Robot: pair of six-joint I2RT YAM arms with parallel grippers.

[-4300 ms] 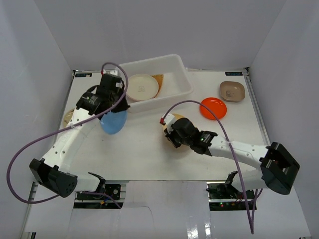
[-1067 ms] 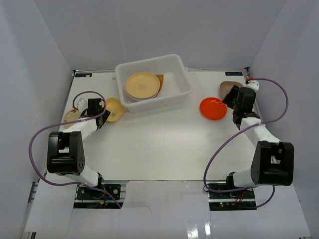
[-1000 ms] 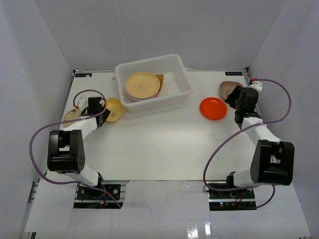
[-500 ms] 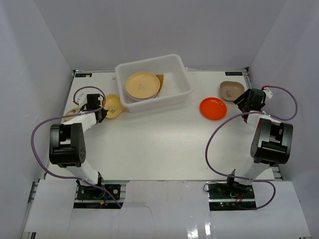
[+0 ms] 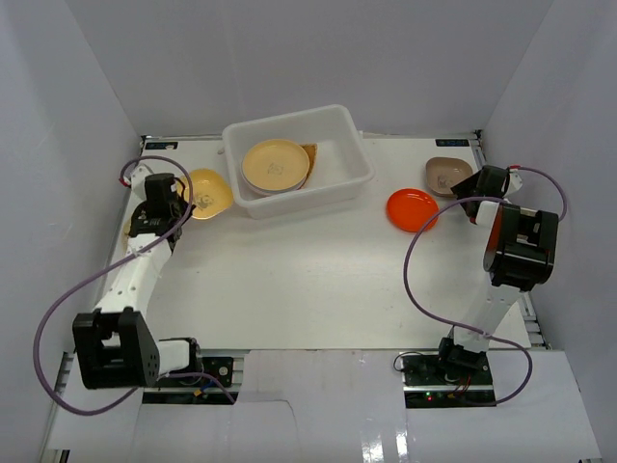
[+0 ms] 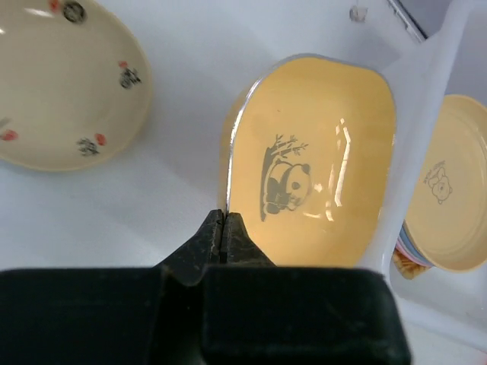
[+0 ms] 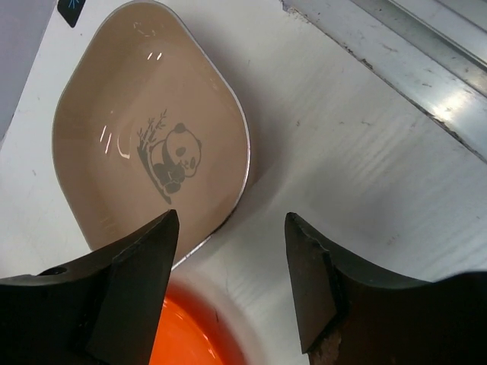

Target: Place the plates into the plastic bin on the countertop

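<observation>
The left hand (image 6: 223,228) is clenched on the near rim of the yellow plate (image 6: 319,167), whose long axis runs away from it, the bin (image 5: 359,154) just to the right; the right hand (image 7: 228,236) hangs released over the brown plate (image 7: 144,122) on the counter (image 5: 289,280).

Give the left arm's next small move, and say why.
Probably lift the yellow panda plate and carry it over the rim of the plastic bin: the left hand is shut on the plate's near edge, and the bin stands right beside it.
</observation>
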